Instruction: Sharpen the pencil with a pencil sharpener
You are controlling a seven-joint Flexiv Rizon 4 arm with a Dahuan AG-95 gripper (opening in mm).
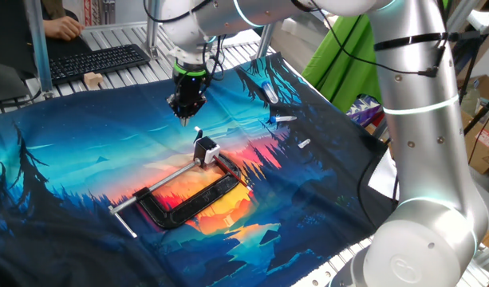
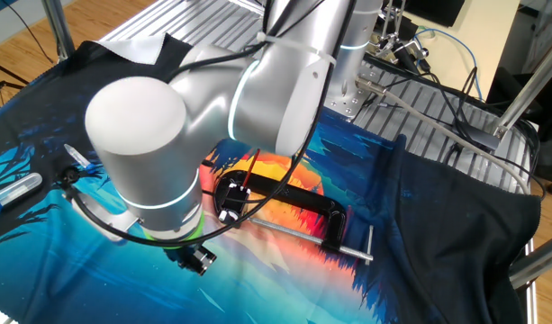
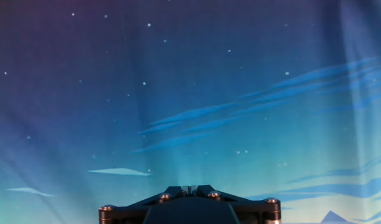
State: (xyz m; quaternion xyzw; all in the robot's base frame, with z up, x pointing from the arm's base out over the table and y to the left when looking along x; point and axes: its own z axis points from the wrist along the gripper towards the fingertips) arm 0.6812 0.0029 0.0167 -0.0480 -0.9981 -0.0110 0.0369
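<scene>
My gripper (image 1: 185, 118) hangs over the printed cloth, just behind and left of the pencil sharpener (image 1: 207, 151). Its jaws are shut, and they hold nothing. In the hand view the shut gripper (image 3: 189, 188) shows its grey fingertips, with only cloth ahead. The sharpener is a tiny block with a white top and black body, held in the black C-clamp (image 1: 192, 203). In the other fixed view my arm hides most of the gripper (image 2: 200, 261), and the sharpener (image 2: 227, 207) sits at the clamp's (image 2: 294, 202) left end.
Blue-and-white pens (image 1: 270, 92) (image 1: 282, 119) and a small white stub (image 1: 304, 144) lie on the cloth to the right. A keyboard (image 1: 92, 62) and a wooden block (image 1: 92, 79) sit behind the cloth. More pens (image 2: 14, 191) lie at the left in the other fixed view.
</scene>
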